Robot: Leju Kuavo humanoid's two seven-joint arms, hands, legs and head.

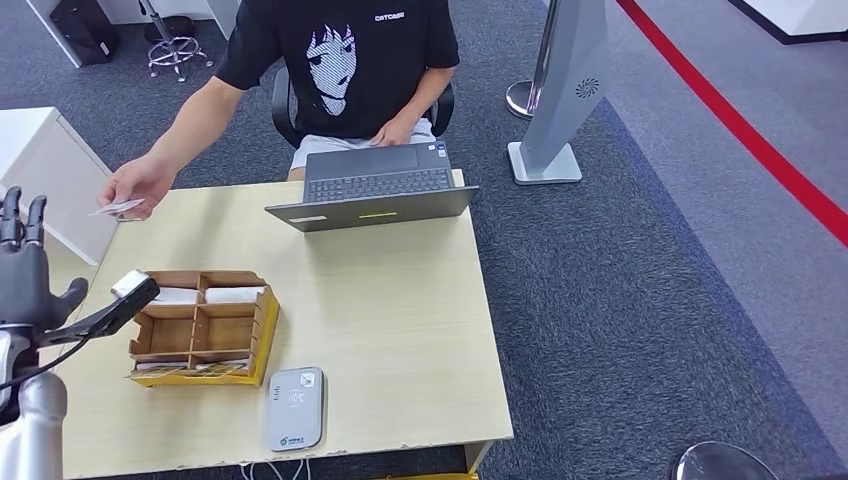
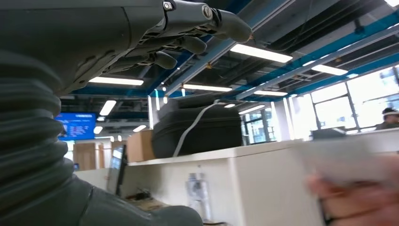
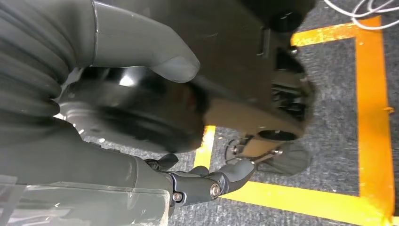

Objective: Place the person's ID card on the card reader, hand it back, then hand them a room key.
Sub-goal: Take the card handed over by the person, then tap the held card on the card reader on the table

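Note:
A seated person across the table holds out a white ID card over the table's far left corner. My left hand is raised at the table's left edge, fingers spread and upright, holding nothing, a short way short of the card. In the left wrist view the left hand shows its fingers apart, with the blurred card in the person's fingers ahead of it. The grey card reader lies near the front edge. A wooden divided box beside it holds white room key cards. My right hand hangs over the floor, empty.
An open laptop sits at the table's far edge in front of the person. A white cabinet stands to the left of the table. A grey kiosk stand stands on the carpet at the right. Yellow floor tape lies below my right hand.

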